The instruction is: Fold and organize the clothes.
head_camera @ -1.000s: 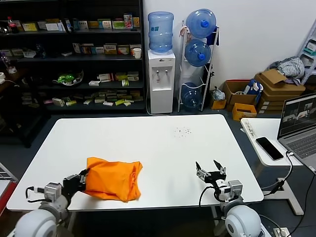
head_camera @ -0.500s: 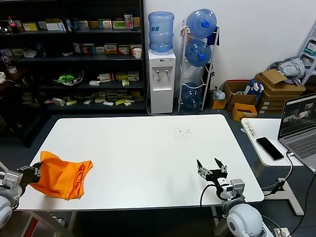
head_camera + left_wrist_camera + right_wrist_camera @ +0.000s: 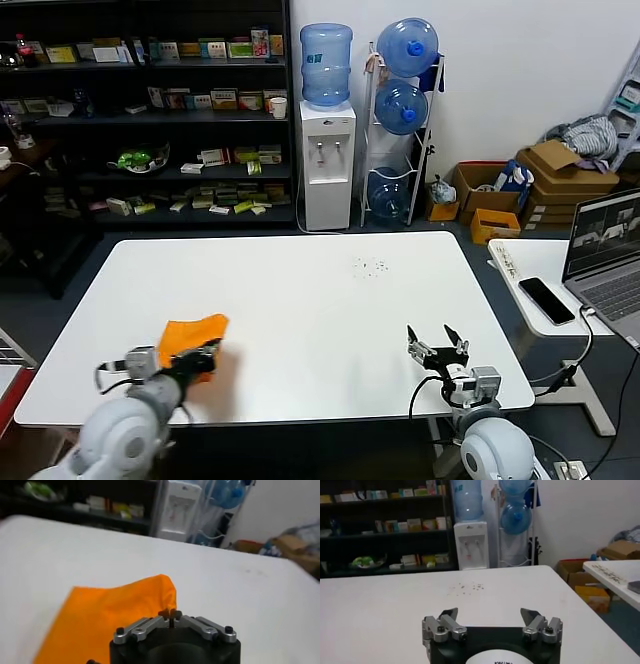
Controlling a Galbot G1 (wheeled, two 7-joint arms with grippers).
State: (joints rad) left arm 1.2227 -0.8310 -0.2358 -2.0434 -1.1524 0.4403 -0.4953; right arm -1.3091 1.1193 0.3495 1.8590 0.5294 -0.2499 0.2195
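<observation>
The orange T-shirt (image 3: 193, 333) swings from my left gripper above the white table (image 3: 320, 300) near its front left. Only plain orange shows, no lettering. My left gripper (image 3: 207, 353) holds the shirt's near right edge, and the arm hides part of the cloth. In the left wrist view the gripper (image 3: 170, 613) has its fingertips pressed together on the edge of the shirt (image 3: 105, 620), which stretches out to the left above the table. My right gripper (image 3: 437, 343) is open and empty above the table's front right, also seen in the right wrist view (image 3: 490, 614).
Small dark specks (image 3: 371, 266) lie on the far part of the table. A side table at the right holds a phone (image 3: 546, 299) and a laptop (image 3: 605, 250). Shelves and a water dispenser (image 3: 327, 150) stand behind.
My left gripper swung the shirt from the table's front middle out to the left edge, then back right and inward. The shirt now looks smaller and flatter. The right arm barely moved.
</observation>
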